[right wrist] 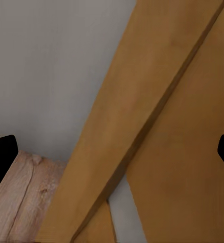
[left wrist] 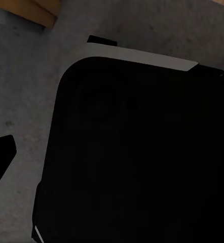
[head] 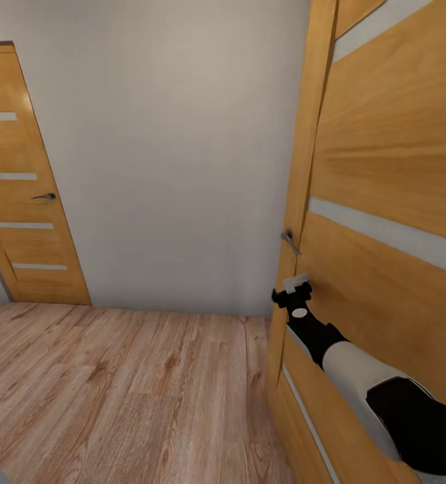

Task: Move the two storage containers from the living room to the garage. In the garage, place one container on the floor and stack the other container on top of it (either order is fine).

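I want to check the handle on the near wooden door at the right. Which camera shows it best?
The head view: the door handle shows on the near door's edge, just above the right claw. The right wrist view gives the door's boards close up; the left wrist view, dark robot body.

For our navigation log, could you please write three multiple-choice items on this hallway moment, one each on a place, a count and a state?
1. Where is the right gripper?
A. Just below the near door's handle
B. On the floor
C. At the far door

2. How many wooden doors show in the head view?
A. One
B. Two
C. Four

3. The far door at the left is:
A. Wide open
B. Removed
C. Closed

Answers: 1 A, the gripper sits beneath the lever; 2 B, the near door plus the far one; 3 C, it sits flush in its frame.
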Motion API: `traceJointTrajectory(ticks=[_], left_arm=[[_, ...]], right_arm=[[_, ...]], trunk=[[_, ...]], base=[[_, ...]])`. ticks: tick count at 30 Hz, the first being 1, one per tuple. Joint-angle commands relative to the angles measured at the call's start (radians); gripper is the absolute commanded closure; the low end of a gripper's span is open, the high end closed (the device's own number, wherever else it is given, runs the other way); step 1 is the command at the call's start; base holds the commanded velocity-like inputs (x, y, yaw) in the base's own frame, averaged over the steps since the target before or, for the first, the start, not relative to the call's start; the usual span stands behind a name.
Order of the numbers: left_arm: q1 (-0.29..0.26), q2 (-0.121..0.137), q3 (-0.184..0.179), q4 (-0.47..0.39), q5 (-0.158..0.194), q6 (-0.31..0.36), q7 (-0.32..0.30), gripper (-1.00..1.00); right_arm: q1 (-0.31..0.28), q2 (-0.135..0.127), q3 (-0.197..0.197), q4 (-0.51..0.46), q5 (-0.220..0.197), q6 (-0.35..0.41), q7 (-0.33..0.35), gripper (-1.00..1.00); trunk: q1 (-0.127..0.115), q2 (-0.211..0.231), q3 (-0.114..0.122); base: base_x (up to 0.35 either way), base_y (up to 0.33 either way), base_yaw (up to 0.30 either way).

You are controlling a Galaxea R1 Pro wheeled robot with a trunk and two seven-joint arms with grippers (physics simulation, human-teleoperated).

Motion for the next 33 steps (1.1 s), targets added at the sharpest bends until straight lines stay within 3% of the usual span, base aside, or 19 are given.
traceJointTrajectory(ticks=[1,7,15,21,24,33], left_arm=[[0.001,0.000,0.000,-0.001,0.006,-0.002,0.000,-1.00],[0.000,-0.001,0.000,-0.001,0.006,-0.002,0.000,-1.00],[0.000,-0.001,0.001,-0.001,0.006,-0.003,0.000,-1.00],[0.000,-0.001,0.001,-0.002,0.006,-0.003,0.000,-1.00],[0.000,0.000,0.001,-0.002,0.006,-0.003,0.000,-1.00],[0.001,0.000,0.001,-0.001,0.006,-0.003,0.000,-1.00]], right_arm=[[-0.011,-0.002,-0.002,0.013,0.006,0.000,-0.011,-1.00],[-0.028,-0.025,-0.003,0.030,0.006,0.002,-0.011,-1.00],[-0.040,-0.095,-0.002,0.033,0.006,0.004,-0.011,-1.00],[-0.042,-0.120,-0.002,0.033,0.006,0.004,-0.011,-1.00],[-0.043,-0.146,-0.002,0.034,0.006,0.004,-0.011,-1.00],[-0.043,-0.177,-0.003,0.034,0.005,0.004,-0.011,-1.00]], trunk=[[0.000,0.000,-0.001],[0.000,0.000,-0.001],[0.000,0.000,-0.001],[0.000,0.000,-0.001],[0.000,0.000,-0.001],[0.000,0.000,-0.001]], base=[[0.000,0.000,0.000],[0.000,0.000,0.000],[0.000,0.000,0.000],[0.000,0.000,0.000],[0.000,0.000,0.000],[0.000,0.000,0.000]])
